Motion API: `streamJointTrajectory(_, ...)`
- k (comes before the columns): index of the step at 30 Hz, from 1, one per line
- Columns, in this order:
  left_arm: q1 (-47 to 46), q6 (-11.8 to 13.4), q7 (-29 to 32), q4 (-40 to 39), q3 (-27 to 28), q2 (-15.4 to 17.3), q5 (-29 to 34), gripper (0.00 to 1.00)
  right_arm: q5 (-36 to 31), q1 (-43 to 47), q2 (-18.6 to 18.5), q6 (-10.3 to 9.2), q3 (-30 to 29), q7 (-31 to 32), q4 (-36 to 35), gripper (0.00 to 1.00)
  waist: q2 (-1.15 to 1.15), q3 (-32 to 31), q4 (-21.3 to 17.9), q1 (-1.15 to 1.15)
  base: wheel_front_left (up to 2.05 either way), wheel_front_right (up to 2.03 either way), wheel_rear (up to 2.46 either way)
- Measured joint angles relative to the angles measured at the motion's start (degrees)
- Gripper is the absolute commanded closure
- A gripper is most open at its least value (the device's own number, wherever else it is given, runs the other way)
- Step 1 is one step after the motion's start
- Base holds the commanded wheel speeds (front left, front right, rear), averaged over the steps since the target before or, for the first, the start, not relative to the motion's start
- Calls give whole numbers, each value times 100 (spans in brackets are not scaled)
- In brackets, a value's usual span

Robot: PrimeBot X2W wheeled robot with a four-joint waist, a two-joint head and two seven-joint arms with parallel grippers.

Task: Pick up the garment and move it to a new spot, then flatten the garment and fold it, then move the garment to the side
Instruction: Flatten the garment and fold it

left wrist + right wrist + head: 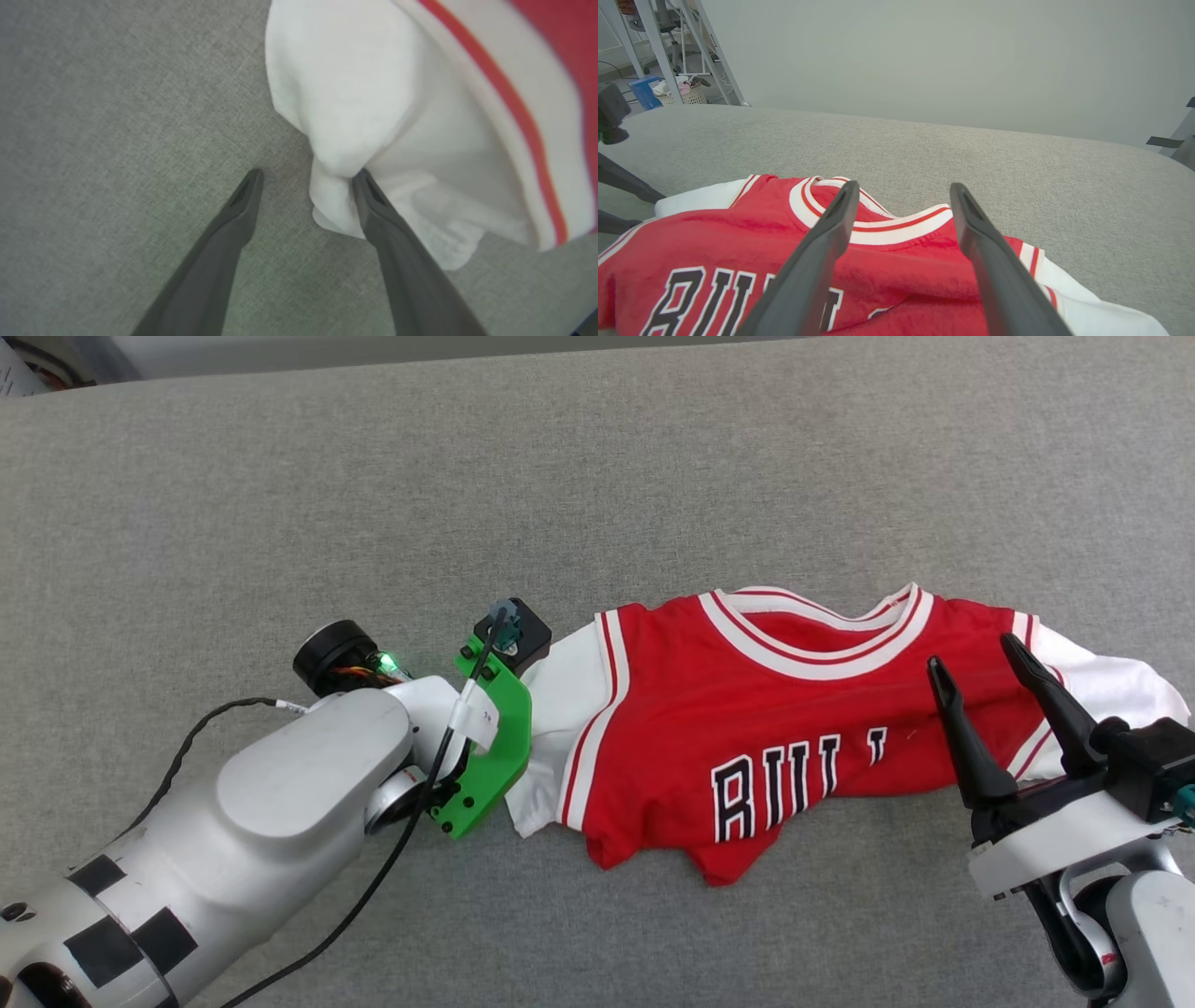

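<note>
Where: the jersey (747,728) lies face up on the grey table (373,476), right of the middle and closer to the near edge than the far one. Its collar (822,639) points to the far edge and its lower part is crumpled.
Long axis: sleeve to sleeve, running along the near edge.
Left arm: the left gripper (306,175) has its jaws spread and holds nothing. It sits at the left sleeve (336,93), with one finger (373,205) touching the sleeve's rumpled edge and the other over bare table. Whether that finger is above or under the fold is hard to tell.
Right arm: the right gripper (973,651) is spread wide and empty. It hangs over the right shoulder, just beside the right sleeve (1111,677), fingers pointing to the far edge.
Nearer: each arm has its own end, and the left is closer to the cloth.
Next, likely: pinch the left sleeve with the left gripper alone.
</note>
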Motion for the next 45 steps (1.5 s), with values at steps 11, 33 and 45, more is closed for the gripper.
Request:
streamJointTrajectory(11, 152, -1, -869, -113, -65, 31, 16, 100, -37, -66, 14, 0, -18, -108, 224, 0, 0, -170, 27, 0, 0, 0, 0)
streamJointTrajectory(33, 516, 514, -2004, 314, 359, 1475, -357, 100, -37, 69, 133, 0, -193, -183, 236, 0, 0, -423, 259, 0, 0, 0, 0)
streamJointTrajectory(45, 1027, 535, -3027, 1536, 617, 784, -798, 0, -44, 79, 166, 0, -307, -129, 322, 0, 0, -477, 223, 0, 0, 0, 0)
